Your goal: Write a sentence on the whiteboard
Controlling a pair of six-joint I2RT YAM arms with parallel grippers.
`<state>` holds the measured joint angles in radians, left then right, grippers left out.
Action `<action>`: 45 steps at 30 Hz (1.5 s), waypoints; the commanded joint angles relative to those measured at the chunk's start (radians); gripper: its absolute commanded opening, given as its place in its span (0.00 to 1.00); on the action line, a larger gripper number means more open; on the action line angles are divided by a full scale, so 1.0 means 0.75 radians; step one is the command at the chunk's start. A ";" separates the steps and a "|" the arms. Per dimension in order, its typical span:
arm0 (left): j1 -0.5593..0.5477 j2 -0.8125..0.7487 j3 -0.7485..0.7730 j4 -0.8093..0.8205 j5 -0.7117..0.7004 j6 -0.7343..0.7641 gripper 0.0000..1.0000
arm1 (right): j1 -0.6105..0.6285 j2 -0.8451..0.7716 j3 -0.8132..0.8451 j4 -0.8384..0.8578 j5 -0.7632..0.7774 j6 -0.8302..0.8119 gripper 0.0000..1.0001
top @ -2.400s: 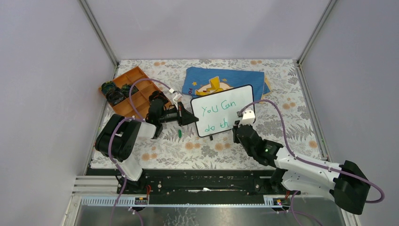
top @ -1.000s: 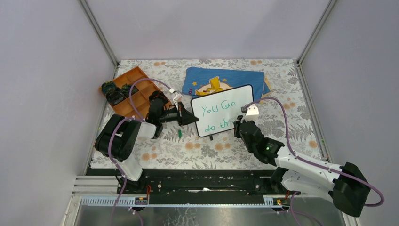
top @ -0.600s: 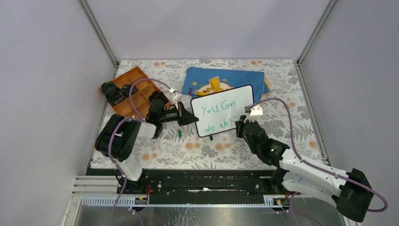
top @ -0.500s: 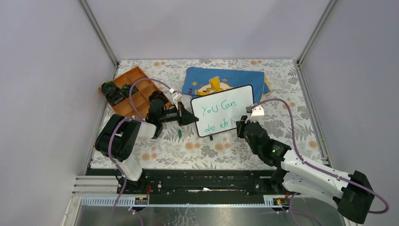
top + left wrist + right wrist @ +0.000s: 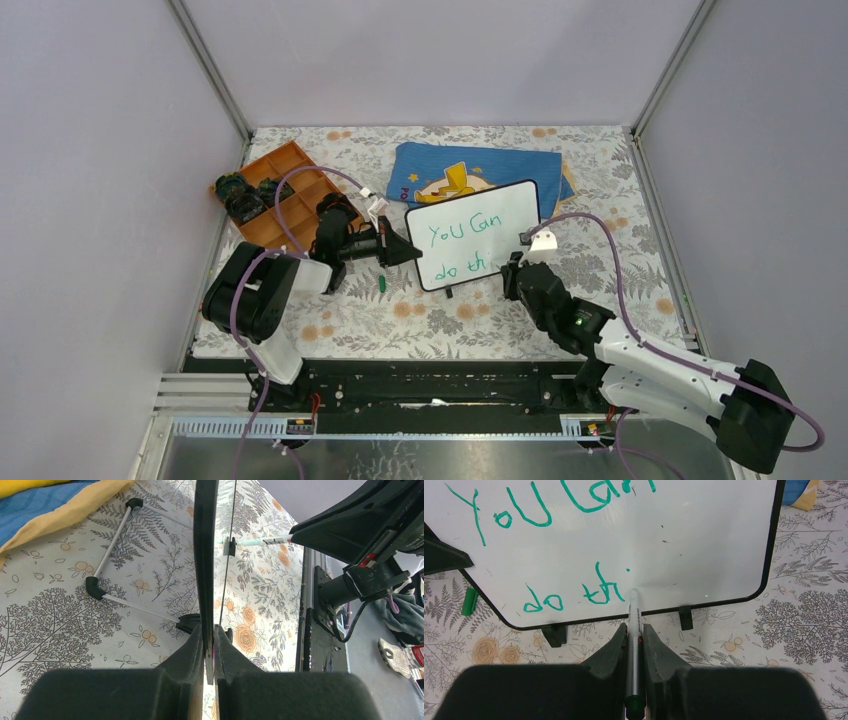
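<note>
Right wrist view: your right gripper (image 5: pixel 634 630) was pinched tight on the marker (image 5: pixel 633 652), its tip against the whiteboard (image 5: pixel 704 535) just right of the last stroke.
Sentence (image 5: pixel 538 524): green ink read "You Can" above, "do thi" below.
Left gripper (image 5: pixel 210 636): clamped on the whiteboard's left edge, board upright.
Whiteboard position: it stood mid-bench (image 5: pixel 620 230), just in front of the blue cloth (image 5: pixel 520 165).

One whiteboard (image 5: pixel 478 232) stands at centre frame on two black feet (image 5: pixel 555 635), carrying one green sentence (image 5: pixel 549 510) in two lines. There is one marker (image 5: pixel 633 611), one green cap (image 5: pixel 383 284), one blue cloth (image 5: pixel 480 165) at upper centre, and one orange tray (image 5: pixel 290 190) at upper left. Two grippers show: left gripper (image 5: pixel 412 252) and right gripper (image 5: pixel 510 268).
</note>
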<state>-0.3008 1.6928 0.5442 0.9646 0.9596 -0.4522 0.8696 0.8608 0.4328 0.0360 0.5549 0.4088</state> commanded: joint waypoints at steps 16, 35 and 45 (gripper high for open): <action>-0.035 0.024 -0.016 -0.185 -0.008 0.094 0.00 | -0.010 0.058 0.050 0.127 0.019 0.001 0.00; -0.036 0.023 -0.016 -0.188 -0.008 0.096 0.00 | -0.011 0.093 0.042 0.130 0.031 -0.007 0.00; -0.036 0.022 -0.016 -0.188 -0.007 0.094 0.00 | -0.012 0.080 0.011 0.090 0.010 0.010 0.00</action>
<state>-0.3008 1.6901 0.5488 0.9489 0.9600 -0.4442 0.8696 0.9295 0.4400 0.0944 0.5579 0.4053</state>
